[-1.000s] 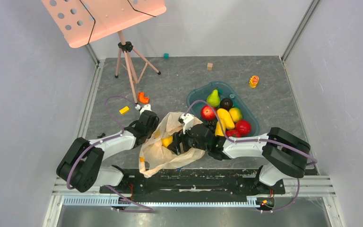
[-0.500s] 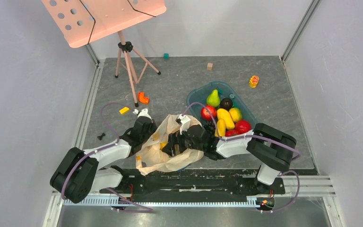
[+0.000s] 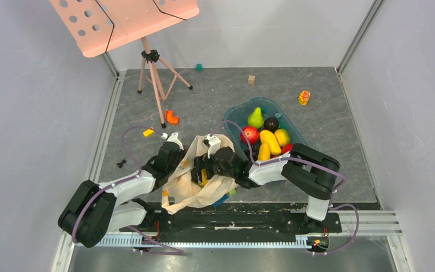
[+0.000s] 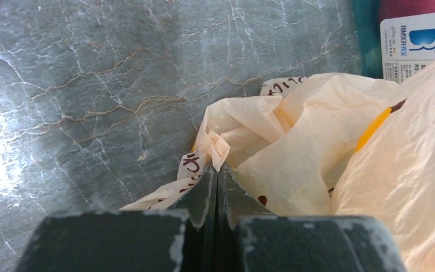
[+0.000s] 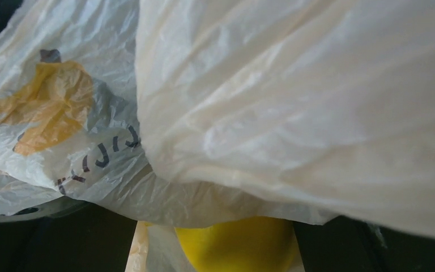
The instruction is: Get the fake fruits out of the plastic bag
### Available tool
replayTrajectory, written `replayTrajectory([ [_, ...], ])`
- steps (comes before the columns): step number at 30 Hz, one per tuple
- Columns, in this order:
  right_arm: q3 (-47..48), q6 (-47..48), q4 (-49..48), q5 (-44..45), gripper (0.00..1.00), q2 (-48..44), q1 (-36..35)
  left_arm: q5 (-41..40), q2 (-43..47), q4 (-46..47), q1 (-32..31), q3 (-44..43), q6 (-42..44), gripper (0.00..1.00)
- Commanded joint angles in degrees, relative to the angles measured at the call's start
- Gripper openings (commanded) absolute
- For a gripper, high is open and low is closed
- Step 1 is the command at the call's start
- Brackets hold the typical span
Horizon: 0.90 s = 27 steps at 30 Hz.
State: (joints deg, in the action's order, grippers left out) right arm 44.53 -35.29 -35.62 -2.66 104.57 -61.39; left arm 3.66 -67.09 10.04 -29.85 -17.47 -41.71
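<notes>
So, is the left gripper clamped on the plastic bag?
Yes, the left gripper is shut on a bunched fold of the plastic bag.

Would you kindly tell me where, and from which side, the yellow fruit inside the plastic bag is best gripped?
Grip the yellow fruit across its rounded middle, entering through the open mouth of the plastic bag, where the right gripper is. The left gripper pinches the rim. Loose film drapes over the fruit, so the fingers should probably slide beneath it.

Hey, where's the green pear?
Top view, right of centre: the glossy green plastic pear sits at the far end of the teal plastic tray, beside the dark plum.
</notes>
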Motion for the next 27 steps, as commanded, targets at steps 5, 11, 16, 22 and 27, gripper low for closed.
replayTrajectory([
  [5,0.89,4.98,0.93,4.38,0.67,0.07,-0.36,4.72,0.97,3.66,-0.31,0.34,0.01,0.02],
  [11,-5.19,7.91,2.07,8.05,0.52,-8.51,-0.31,1.57,2.4,-0.36,-0.32,-0.84,0.97,0.02],
  [16,-8.74,10.72,7.0,11.51,0.51,-17.57,-0.4,-1.54,4.81,-4.19,-0.3,-2.14,2.57,0.02],
  [22,-12.16,12.58,12.02,14.23,0.51,-27.57,-0.4,-3.41,7.51,-7.78,-0.31,-3.09,3.75,0.02],
  [27,-15.16,12.67,14.19,14.33,0.51,-35.8,-0.39,-6.13,9.04,-9.28,-0.3,-3.22,3.92,0.02],
])
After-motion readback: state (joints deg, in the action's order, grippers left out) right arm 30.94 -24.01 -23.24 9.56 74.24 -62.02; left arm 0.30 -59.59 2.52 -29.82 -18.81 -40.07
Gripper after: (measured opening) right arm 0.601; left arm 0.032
